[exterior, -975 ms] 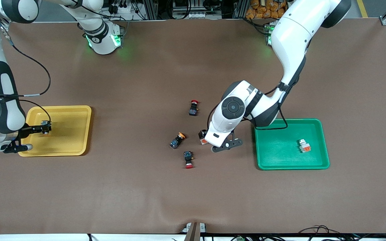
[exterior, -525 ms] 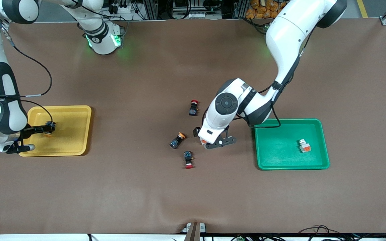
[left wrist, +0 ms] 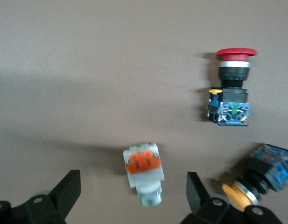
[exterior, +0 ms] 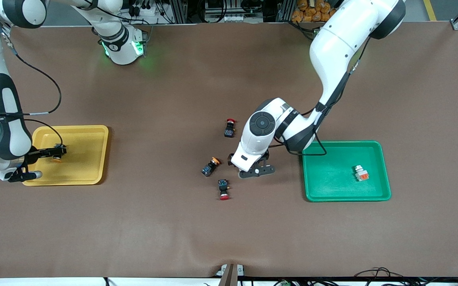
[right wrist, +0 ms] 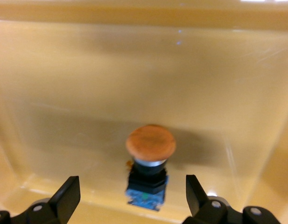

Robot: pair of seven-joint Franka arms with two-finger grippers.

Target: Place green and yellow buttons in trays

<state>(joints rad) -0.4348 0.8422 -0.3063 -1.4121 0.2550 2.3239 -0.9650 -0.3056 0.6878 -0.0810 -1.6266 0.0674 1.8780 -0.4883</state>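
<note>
In the left wrist view a whitish-silver button (left wrist: 144,172) with an orange-red patch lies on the brown mat between the spread fingers of my left gripper (left wrist: 133,196), touching neither. In the front view that hand (exterior: 245,163) hides this button. My right gripper (right wrist: 133,198) is open over the yellow tray (exterior: 82,137). An orange-capped, blue-bodied button (right wrist: 150,163) lies in the tray between its fingers, apart from both. A second orange-capped button (exterior: 210,166) lies on the mat beside the left hand. The green tray (exterior: 332,186) holds another whitish button (exterior: 360,173).
Two black buttons with red caps lie on the mat, one (exterior: 229,128) farther from the front camera than the left hand, one (exterior: 224,189) nearer. In the left wrist view the orange-capped button (left wrist: 256,184) lies close to one finger.
My right gripper has opened and let go of the orange-capped button in the yellow tray. The left hand has moved toward the right arm's end and now covers the whitish button on the mat.
</note>
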